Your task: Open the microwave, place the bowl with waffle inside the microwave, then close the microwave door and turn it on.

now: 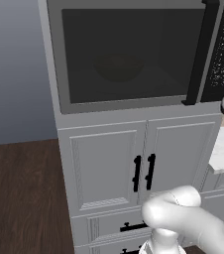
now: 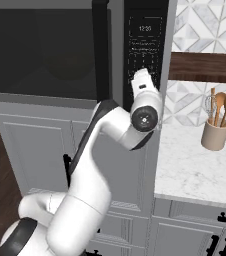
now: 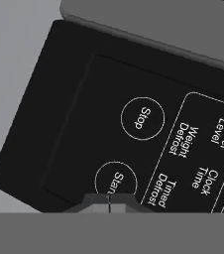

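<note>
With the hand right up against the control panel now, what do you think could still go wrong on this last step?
The hand sits at the edge of the Start button, with the Stop button just beyond; a small slip could miss Start or press the wrong control. The fingertips look closed together, so an off-centre push might skid across the flat control panel. The bowl is only dimly visible behind the microwave door.

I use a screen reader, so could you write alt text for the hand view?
The pincer, tips together, sits at the round Start button on the microwave's black control panel. The Stop button is just beyond.
</note>
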{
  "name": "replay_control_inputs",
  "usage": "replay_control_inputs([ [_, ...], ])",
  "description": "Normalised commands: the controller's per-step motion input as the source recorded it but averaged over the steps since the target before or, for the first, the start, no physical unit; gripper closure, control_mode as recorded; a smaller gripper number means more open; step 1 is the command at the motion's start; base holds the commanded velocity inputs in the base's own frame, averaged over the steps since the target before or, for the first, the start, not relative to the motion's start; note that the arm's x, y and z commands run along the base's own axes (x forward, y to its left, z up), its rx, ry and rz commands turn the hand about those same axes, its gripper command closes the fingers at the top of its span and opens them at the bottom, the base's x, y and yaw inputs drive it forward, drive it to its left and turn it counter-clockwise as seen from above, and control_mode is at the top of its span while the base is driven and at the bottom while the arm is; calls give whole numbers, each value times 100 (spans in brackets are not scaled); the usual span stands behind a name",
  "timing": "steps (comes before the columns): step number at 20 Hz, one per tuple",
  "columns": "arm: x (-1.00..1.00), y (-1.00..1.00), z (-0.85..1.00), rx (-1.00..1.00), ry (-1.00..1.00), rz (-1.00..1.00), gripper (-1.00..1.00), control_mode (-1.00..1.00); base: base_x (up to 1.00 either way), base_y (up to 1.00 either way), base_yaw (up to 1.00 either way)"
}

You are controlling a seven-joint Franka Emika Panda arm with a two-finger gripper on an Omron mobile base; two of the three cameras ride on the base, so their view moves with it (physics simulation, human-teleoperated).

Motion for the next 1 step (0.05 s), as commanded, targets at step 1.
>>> replay_control_inputs([
  [1,100,64,-52,-14,5,0,100,-100,0,0,0],
])
